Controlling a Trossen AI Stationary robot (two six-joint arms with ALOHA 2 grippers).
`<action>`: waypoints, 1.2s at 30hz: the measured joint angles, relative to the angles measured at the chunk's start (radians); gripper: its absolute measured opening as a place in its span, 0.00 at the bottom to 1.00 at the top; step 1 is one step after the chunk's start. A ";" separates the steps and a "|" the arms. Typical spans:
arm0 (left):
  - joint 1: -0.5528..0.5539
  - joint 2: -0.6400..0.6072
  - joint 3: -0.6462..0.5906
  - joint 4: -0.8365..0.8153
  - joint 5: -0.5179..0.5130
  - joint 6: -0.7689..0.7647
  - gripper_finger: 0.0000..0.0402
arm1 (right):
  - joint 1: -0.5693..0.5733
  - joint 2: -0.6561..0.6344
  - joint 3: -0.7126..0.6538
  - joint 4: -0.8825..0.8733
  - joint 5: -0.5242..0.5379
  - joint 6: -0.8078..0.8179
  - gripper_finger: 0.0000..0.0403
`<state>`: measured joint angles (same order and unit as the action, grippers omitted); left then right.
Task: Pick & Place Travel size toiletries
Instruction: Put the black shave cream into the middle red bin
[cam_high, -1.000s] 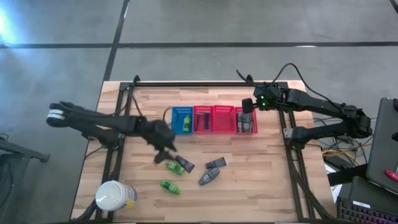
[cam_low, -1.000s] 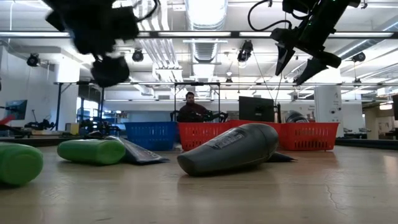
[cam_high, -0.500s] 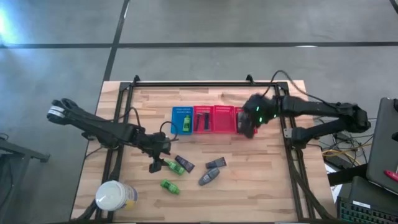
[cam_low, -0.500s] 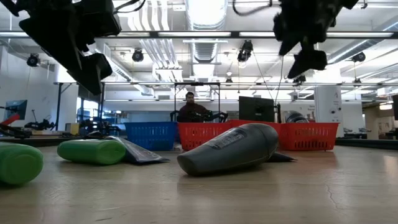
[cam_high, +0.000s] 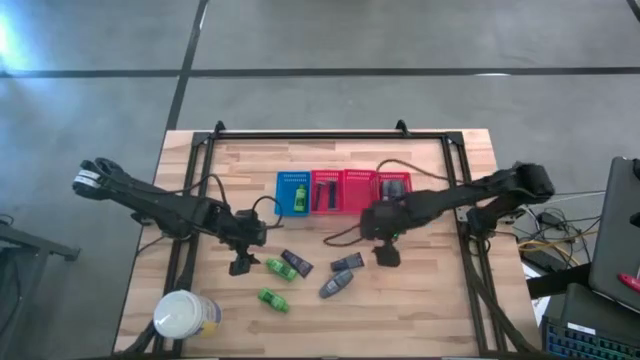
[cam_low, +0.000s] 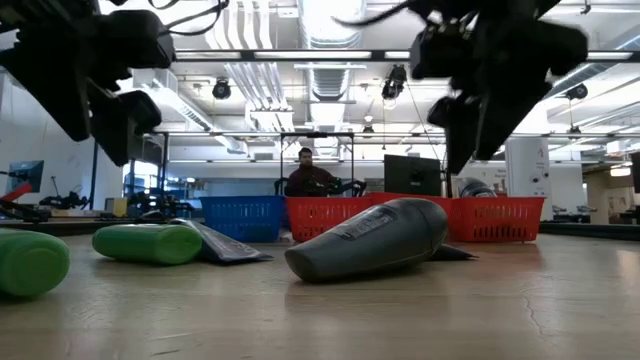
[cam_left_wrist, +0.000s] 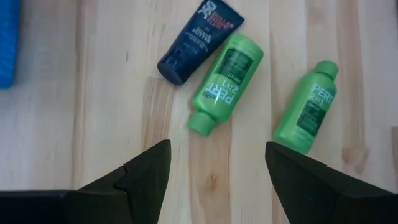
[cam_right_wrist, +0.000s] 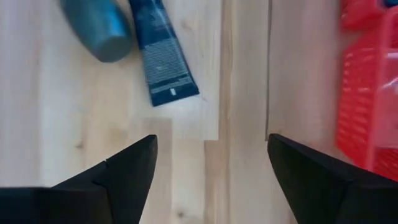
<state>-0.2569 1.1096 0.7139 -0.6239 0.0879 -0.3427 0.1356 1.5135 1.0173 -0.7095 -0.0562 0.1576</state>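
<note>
Two bright green bottles (cam_high: 278, 268) (cam_high: 272, 299) lie on their sides on the table, one next to a dark tube (cam_high: 297, 263). A second dark tube (cam_high: 347, 262) and a grey oval container (cam_high: 335, 285) lie to their right. My left gripper (cam_high: 240, 264) hangs open just left of the upper green bottle (cam_left_wrist: 226, 83), above the table. My right gripper (cam_high: 386, 255) hangs open just right of the second tube (cam_right_wrist: 163, 56) and the grey container (cam_right_wrist: 95, 28). Neither holds anything.
One blue basket (cam_high: 293, 192) and three red baskets (cam_high: 360, 190) stand in a row on the far side of the loose items; some hold toiletries. A large white jar (cam_high: 185, 315) stands at the near left corner. A person sits in the room beyond the table (cam_low: 305, 172).
My right gripper has left the rightmost red basket and swung toward the near edge and the left, coming down beside the second tube. My left gripper has shifted a little toward the near left and lower, ending left of the green bottle. The items have stayed put.
</note>
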 joint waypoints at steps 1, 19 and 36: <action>0.000 -0.007 0.000 0.000 0.000 0.000 0.66 | 0.005 0.031 0.014 0.000 0.003 -0.004 0.73; 0.000 -0.264 -0.002 -0.149 -0.085 0.108 0.66 | 0.133 0.428 0.337 0.010 0.086 -0.106 0.70; 0.000 -0.373 -0.002 -0.258 -0.144 0.109 0.66 | 0.105 0.566 0.430 0.035 0.055 -0.076 0.58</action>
<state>-0.2569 0.7363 0.7124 -0.8822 -0.0560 -0.2341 0.2402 2.0791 1.4475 -0.6749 -0.0010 0.0816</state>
